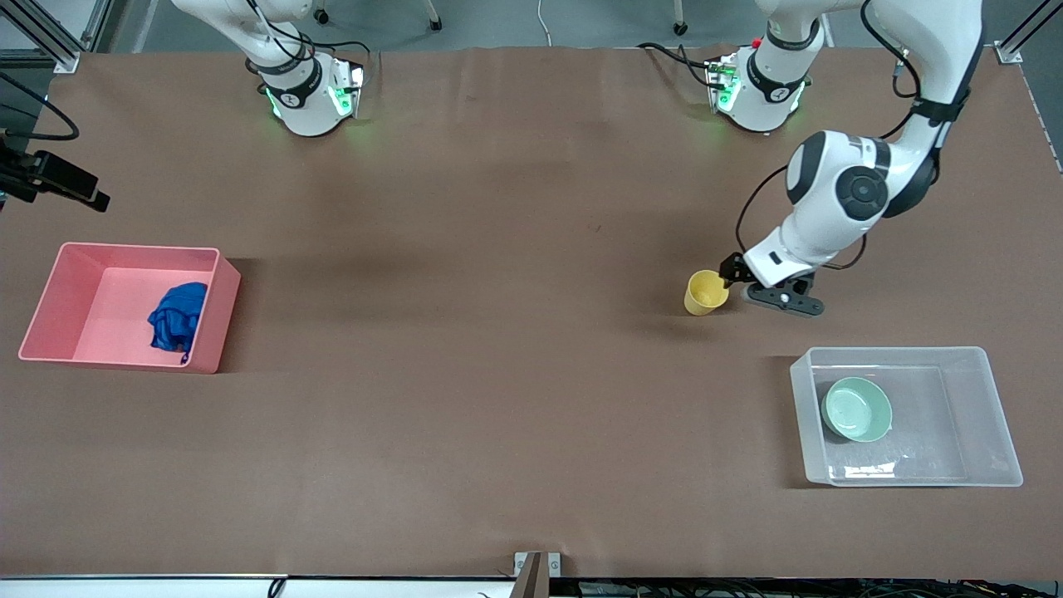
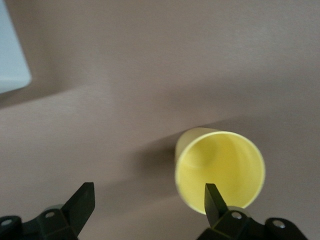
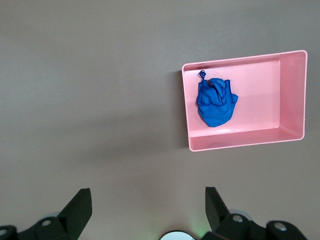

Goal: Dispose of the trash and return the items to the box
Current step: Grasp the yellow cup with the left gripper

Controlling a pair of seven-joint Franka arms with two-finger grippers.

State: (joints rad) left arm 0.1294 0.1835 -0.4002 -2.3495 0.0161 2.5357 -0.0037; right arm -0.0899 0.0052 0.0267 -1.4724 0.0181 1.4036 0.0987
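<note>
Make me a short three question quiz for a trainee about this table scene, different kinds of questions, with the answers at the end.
1. True or false: the blue wad lies in the pink bin.
2. What is already in the clear box? A) the yellow cup B) the green bowl C) the blue wad
3. Fill in: the left gripper is open, with one fingertip inside the rim of the ____.

Key
1. True.
2. B: the green bowl sits inside it.
3. Yellow cup, standing on the table farther from the front camera than the box. The right gripper waits open, high over the table.
</note>
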